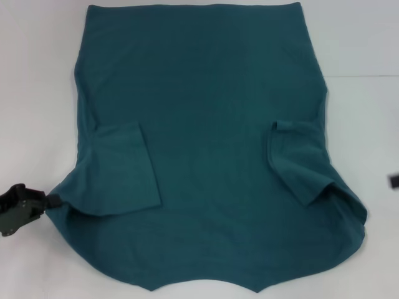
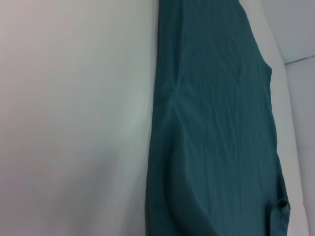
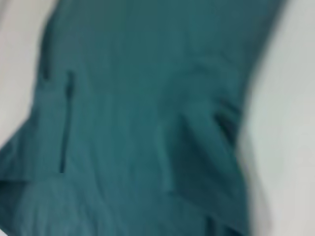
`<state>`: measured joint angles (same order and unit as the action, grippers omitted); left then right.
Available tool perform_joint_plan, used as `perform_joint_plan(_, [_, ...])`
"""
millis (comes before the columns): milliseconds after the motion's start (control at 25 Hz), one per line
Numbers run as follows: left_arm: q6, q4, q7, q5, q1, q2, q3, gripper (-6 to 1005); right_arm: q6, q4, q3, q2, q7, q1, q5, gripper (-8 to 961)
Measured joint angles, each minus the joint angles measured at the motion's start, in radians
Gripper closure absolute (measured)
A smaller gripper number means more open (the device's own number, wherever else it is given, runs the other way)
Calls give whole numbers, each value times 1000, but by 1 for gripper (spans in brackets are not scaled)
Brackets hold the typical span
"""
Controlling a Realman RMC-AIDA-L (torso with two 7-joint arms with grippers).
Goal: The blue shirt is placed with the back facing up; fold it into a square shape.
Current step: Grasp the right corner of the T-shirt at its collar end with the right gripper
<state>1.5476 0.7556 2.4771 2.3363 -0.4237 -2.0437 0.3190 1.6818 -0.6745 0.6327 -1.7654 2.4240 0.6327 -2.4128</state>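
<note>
- Nearest the head camera, the blue shirt [image 1: 206, 143] lies spread back-up on the white table [image 1: 37, 75], both sleeves folded inward onto the body.
- At the shirt's near left corner, the left gripper [image 1: 53, 200] pinches the fabric edge.
- On the far right edge, a dark sliver is the right gripper [image 1: 394, 180], clear of the shirt; whether its fingers are apart or together I cannot tell.

One blue shirt [image 1: 206, 124] lay on one white table [image 1: 37, 75], plain side up. Its two short sleeves were both folded inward: one left sleeve [image 1: 124, 168] and one right sleeve [image 1: 299, 162]. One gripper, the left gripper [image 1: 53, 200], showed at the shirt's left edge.
</note>
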Motion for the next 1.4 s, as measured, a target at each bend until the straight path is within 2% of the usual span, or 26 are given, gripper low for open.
perform_joint_plan(80, [-7,-4,1,2,-7,2,3,991,29,-13,-3,23,12,-30,-27,311])
perform_joint_plan(240, [-22,-8,2,6,-18,3,8,991,43,-32,-6,20,1,-54,-30,310])
perform_joint_plan(360, [-27,-8,3,7,-23,2,9,991,35,-36,-4,-3,-34,-59,-30,311])
perform_joint_plan(560, [-27,-10,4,7,-25,-1,11,991,-14,-37,26,-54,-65,-43,-42,311])
perform_joint_plan(840, [-28,-10,5,2,-20,-3,11,992,-87,-29,52,-103,-73,-2,-111,311])
perform_joint_plan(1160, [-28,-27,-1,1,-20,-2,7,992,-109,-24,84,-141,-73,21,-121,310])
perform_joint_plan(1400, [-32,-30,-2,0,-22,0,5,992,-124,-14,116,-148,-59,27,-121,311])
